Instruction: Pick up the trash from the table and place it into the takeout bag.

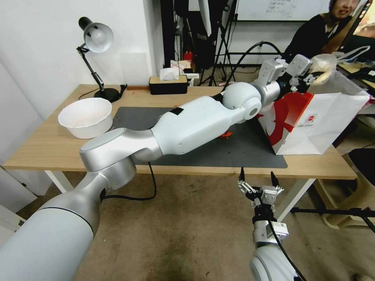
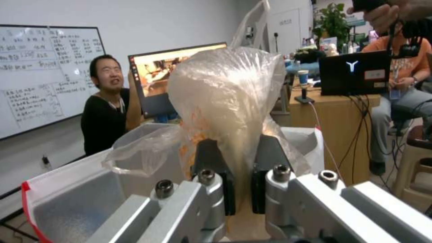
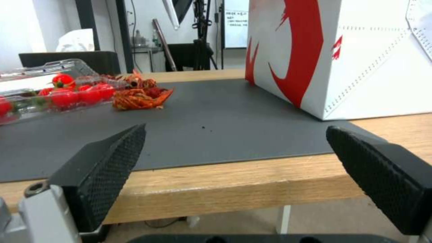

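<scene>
Clear plastic wraps the bagged bun (image 2: 225, 101), which the left gripper (image 1: 308, 76) grasps between its black fingers (image 2: 216, 175), pinching the lower part of the wrapping. Gripper and bun are held above the open top of the takeout bag (image 1: 312, 121), whose white inner walls appear just below the bun in the left wrist view. The takeout bag stands upright on the dark grey mat (image 1: 218, 152), its red-patterned side facing the white bowl (image 1: 86, 117). The mat lies on the light-wood counter (image 1: 43, 144). Red crayfish scraps (image 3: 137, 96) lie on the mat, apart from the takeout bag, and a clear clamshell box of cherry tomatoes (image 3: 54, 91) sits just beyond them, farther from the bag. The right gripper (image 1: 258, 181) hangs before the counter's near edge, lower than the takeout bag, its textured fingers (image 3: 103, 168) spread wide and grasping nothing.
</scene>
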Controlling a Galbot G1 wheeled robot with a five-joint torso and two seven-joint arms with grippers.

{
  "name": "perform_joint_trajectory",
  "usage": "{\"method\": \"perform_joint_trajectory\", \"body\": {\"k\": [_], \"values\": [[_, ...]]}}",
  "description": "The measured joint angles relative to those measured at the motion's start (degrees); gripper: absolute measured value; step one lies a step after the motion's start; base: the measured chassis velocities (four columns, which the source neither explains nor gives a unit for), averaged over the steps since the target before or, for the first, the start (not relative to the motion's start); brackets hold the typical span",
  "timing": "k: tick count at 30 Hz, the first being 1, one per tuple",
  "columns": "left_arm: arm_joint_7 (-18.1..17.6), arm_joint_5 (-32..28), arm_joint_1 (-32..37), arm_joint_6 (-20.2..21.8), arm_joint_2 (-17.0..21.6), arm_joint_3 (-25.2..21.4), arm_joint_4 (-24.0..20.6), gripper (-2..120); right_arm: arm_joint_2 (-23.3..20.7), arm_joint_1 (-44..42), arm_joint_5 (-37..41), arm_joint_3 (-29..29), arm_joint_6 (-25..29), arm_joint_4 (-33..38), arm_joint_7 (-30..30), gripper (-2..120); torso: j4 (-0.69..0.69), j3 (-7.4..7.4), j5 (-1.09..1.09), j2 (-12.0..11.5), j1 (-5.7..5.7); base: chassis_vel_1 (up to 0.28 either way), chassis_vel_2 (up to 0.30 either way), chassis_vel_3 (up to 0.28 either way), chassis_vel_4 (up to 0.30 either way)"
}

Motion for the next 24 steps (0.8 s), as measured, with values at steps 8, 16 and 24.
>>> {"method": "perform_joint_trajectory", "body": {"k": [8, 16, 24], "values": [[-0.1, 0.1, -0.1, -0.3, 0.0, 0.9, 0.3, 7, 0.2, 0.4, 0.0, -0.1, 0.0, 0.1, 0.0, 100, 0.0, 0.0, 0.0, 0.0, 0.0, 0.0, 0.0, 0.0, 0.0], [-0.5, 0.2, 0.1, -0.2, -0.1, 0.7, 0.7, 29, 0.2, 0.4, 0.1, -0.1, 0.0, 0.0, 0.0, 100, 0.0, 0.0, 0.0, 0.0, 0.0, 0.0, 0.0, 0.0, 0.0], [-1.4, 0.4, 0.4, -0.1, -0.1, -0.2, 0.7, 63, 0.3, 0.9, 0.1, -0.1, 0.0, -0.2, 0.0, 100, 0.0, 0.0, 0.0, 0.0, 0.0, 0.0, 0.0, 0.0, 0.0]]}}
